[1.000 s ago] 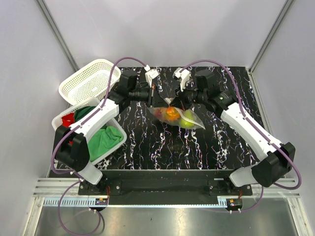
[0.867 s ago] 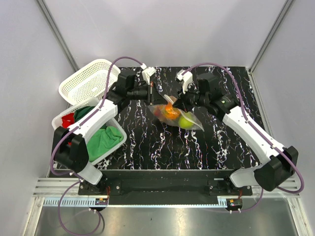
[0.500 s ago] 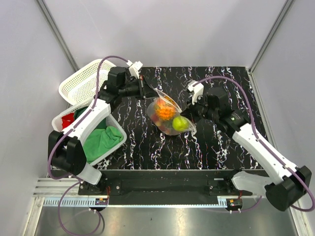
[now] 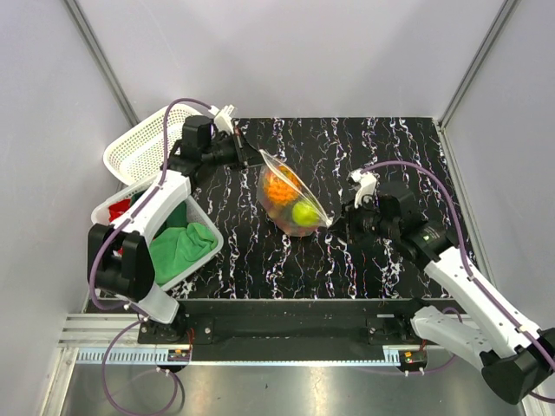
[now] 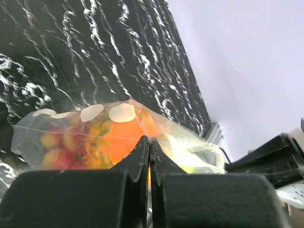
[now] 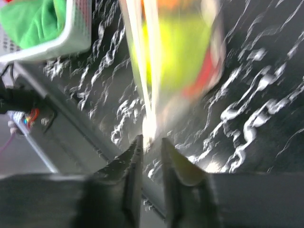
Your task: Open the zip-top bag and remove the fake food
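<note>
Left tool (image 4: 246, 148) has drawn leftward over the marbled table (image 4: 416, 147), pinching the zip-top bag (image 4: 290, 204); right tool (image 4: 340, 222) slightly parted.

A white basket (image 4: 147, 143) sits beside a bin (image 4: 102, 208) holding green cloth (image 4: 180, 246) and red cloth (image 4: 120, 209).

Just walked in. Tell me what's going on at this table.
Two arms are working a zip-top bag, stretched between them over the black table. The left arm has its jaws shut on one edge of the bag. The right arm has its jaws at the opposite edge, slightly parted and opening to let go. The fake food is inside the bag, none taken out yet.
</note>
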You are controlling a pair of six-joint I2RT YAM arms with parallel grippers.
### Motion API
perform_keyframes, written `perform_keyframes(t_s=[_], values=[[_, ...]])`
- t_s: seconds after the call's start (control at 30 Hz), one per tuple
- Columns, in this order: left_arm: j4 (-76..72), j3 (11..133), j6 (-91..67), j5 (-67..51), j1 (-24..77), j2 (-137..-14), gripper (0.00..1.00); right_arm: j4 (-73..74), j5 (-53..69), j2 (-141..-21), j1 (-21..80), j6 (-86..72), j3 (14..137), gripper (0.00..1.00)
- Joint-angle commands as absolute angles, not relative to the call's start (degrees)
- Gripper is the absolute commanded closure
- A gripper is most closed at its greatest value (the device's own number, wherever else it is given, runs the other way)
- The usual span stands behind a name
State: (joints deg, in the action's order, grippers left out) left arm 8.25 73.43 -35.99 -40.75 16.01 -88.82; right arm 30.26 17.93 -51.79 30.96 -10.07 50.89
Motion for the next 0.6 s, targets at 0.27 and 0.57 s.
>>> perform_keyframes(t_s=[0.27, 0.57], values=[[1.5, 73.4, -34.9, -39.2, 15.5, -89.5, 1.00, 36.7, 9.5, -61.6, 30.7, -14.4, 69.9, 0.00], [3.3, 73.6, -33.2, -39.3, 17.0, -87.8, 1.00, 39.5, 8.6, -79.0, 30.7, -6.0, 86.4, 0.07]])
